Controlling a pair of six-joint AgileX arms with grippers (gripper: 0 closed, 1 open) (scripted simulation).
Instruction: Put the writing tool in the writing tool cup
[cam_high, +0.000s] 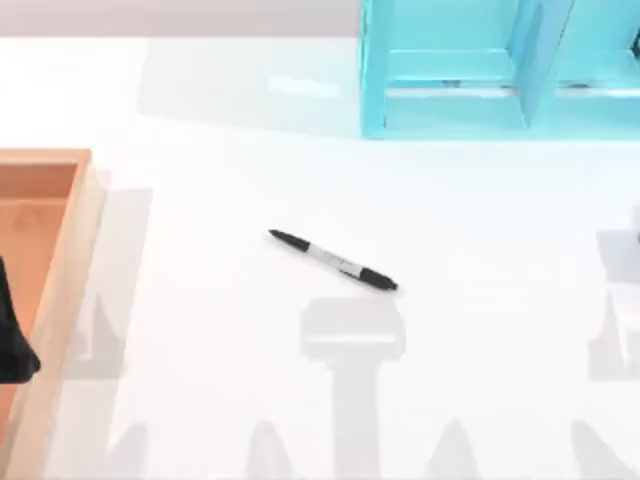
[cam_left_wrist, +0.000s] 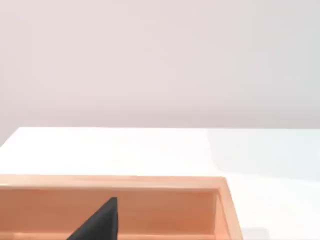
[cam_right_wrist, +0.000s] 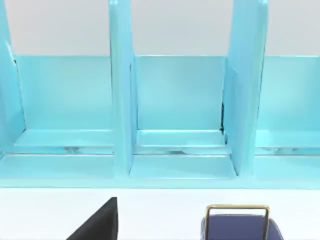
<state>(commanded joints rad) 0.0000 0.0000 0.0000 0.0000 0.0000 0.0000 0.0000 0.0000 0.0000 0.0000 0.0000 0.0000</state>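
Marker pen (cam_high: 333, 260) lies untouched mid-desk (cam_high: 480, 330), tip toward 10 o'clock; nothing done yet. Left pincer (cam_high: 15, 340) at 9 o'clock, right pincer (cam_right_wrist: 97, 225): finger state cannot be told.

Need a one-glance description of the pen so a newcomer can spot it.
On the white table, between the wooden tray at the left edge and the turquoise rack at the back right, lies the pen. It is slim, diagonal, black-ended with a pale middle, alone on the open surface.
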